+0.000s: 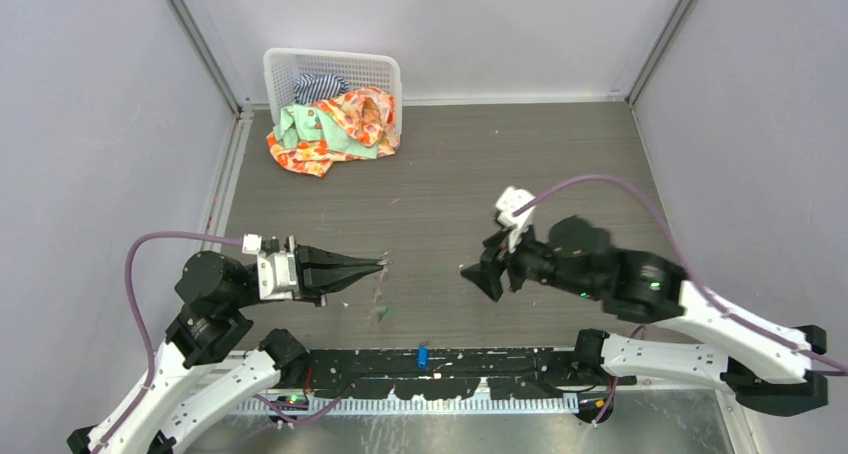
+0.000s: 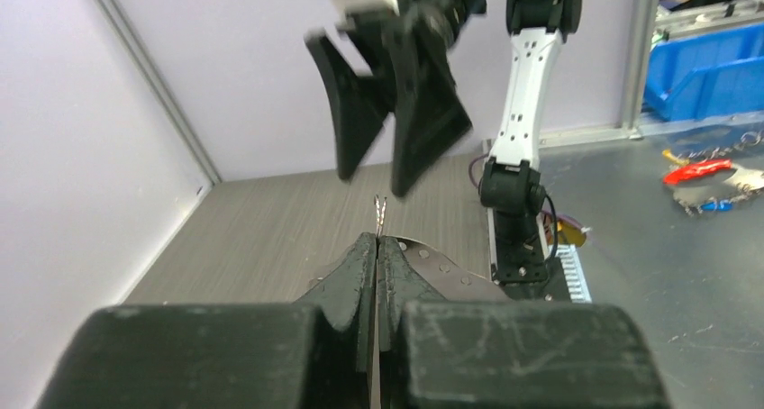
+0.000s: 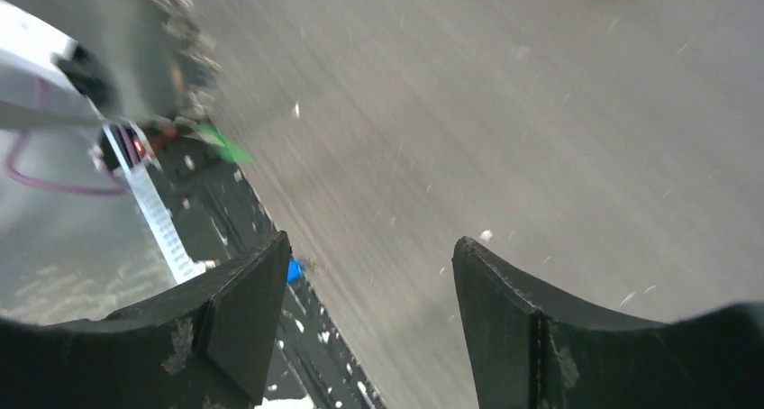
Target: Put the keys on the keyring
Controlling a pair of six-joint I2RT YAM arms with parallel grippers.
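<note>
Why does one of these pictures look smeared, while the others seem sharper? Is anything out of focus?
Right wrist view: the table is streaked with motion blur, and the green key is a smudge. Left wrist view: the near left gripper looks soft, and the right gripper slightly blurred. Top view: evenly lit and mostly sharp, with the laundry basket crisp.

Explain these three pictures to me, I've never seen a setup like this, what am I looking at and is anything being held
Two robot arms are bolted at the near edge of a table. One picture looks down from above; the others come from cameras on each wrist. The left gripper is shut, pinching a thin wire keyring that hangs below its tips, with a green key on it. The right gripper is open and holds nothing. A blue key lies between the arm bases. A white basket of clothes sits at the far side.
</note>
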